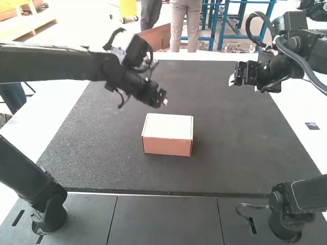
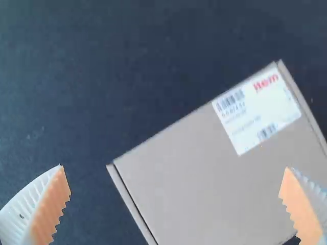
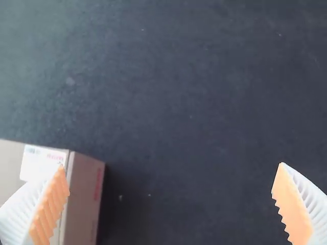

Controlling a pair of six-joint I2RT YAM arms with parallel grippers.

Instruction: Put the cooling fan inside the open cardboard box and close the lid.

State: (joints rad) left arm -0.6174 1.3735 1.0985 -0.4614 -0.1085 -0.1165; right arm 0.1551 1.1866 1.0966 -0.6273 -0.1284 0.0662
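One cardboard box [image 1: 167, 133] is sitting with its lid shut in the middle of the black mat [image 1: 245, 148]. The left gripper [image 1: 161, 98] is hovering just above and behind it, fingers spread wide and holding nothing. The right gripper [image 1: 236, 75] is hanging well off to the box's right, its fingers also apart. I'm counting two grippers and one box, and the closed lid is hiding the inside.
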